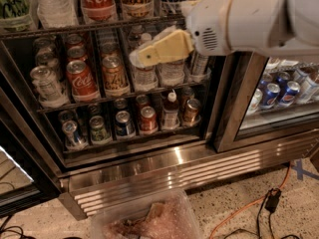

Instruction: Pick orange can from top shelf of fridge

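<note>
The orange can point(113, 73) is coppery gold with a silver lid. It stands on a grey wire shelf point(124, 94) inside the open fridge point(149, 158), next to a red Coca-Cola can point(80, 79). A higher wire shelf point(89, 28) runs across the top of the view and carries bottles and tall cans. My gripper point(142, 58) is cream-yellow on a white arm point(249, 19). It hangs in front of the clear bottles, to the right of the orange can and slightly above it. It holds nothing that I can see.
Clear bottles point(172, 71) stand behind the gripper. Several small cans point(148, 119) fill the lower shelf. A closed glass door on the right shows blue cans point(279, 93). A clear plastic bin point(149, 220) and an orange cable point(249, 205) lie on the floor.
</note>
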Available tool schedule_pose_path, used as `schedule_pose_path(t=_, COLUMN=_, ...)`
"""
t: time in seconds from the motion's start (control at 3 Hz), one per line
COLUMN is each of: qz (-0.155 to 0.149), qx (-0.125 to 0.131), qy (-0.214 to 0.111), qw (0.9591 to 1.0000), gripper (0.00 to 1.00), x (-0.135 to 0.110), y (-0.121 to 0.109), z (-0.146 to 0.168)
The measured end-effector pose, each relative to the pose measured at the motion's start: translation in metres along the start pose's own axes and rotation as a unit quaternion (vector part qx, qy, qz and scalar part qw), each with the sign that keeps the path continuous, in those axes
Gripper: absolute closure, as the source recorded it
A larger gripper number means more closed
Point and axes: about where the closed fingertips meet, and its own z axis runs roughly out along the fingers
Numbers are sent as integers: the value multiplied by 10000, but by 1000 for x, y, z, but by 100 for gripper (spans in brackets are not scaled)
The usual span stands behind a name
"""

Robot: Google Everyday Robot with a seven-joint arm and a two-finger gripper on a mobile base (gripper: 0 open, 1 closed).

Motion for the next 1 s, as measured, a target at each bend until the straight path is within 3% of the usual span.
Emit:
schedule_pose_path(t=0.33, qz=413, qx=-6, qy=-639, qw=9971, gripper=0, x=2, y=18, z=42)
schedule_pose_path(t=0.67, qz=576, qx=174, qy=-1274, qw=9900, gripper=0, x=-12, y=22, z=77)
schedule_pose_path(t=1.0, qz=539, qx=566, qy=-1797, qw=9806, gripper=0, x=-36, y=8, z=92)
